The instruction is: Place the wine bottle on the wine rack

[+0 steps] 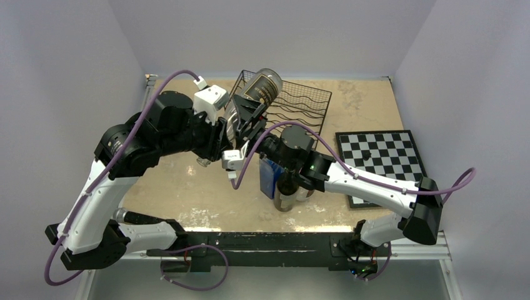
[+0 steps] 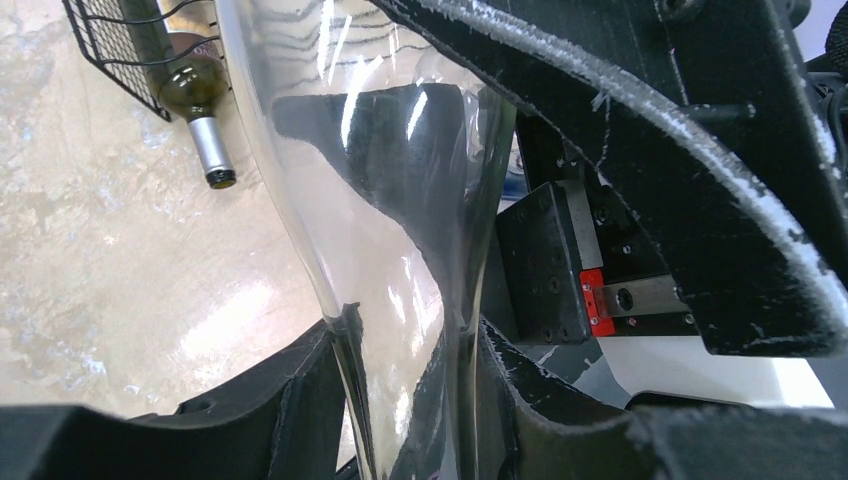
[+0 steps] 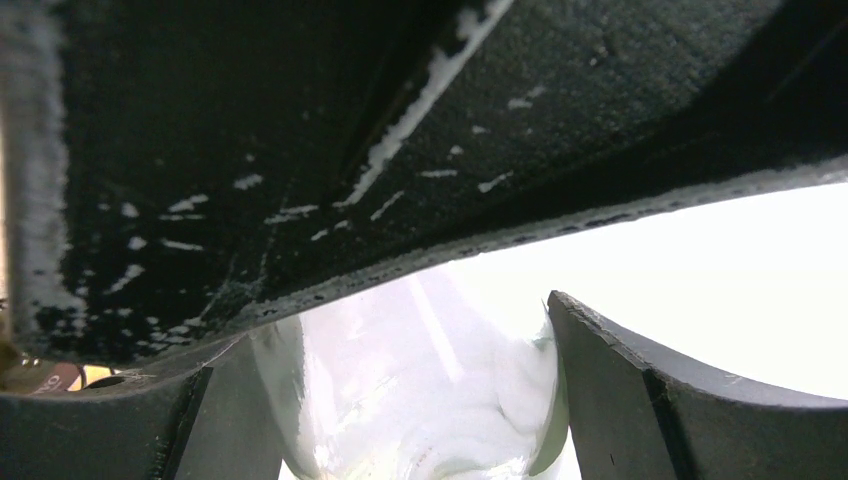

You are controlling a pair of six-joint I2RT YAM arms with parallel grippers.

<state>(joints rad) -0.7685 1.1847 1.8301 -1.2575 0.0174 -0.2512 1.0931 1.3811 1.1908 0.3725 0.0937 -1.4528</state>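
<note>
- Clear glass of the wine bottle (image 2: 400,250) is clenched at the neck by the left gripper (image 2: 410,400); its body seems to be clasped by the right gripper (image 3: 400,420), though that view is crowded
- It is held tilted in the air, base toward 12 o'clock, at the 9 o'clock edge of the wine rack (image 1: 306,103)
- Slipping of the smooth glass is risked if either grip is eased too soon; a knock against the dark bottle (image 2: 190,85) lying in the rack could follow from a misjudged cradle
- Writing on the dark label (image 1: 259,92) cannot be read
</note>
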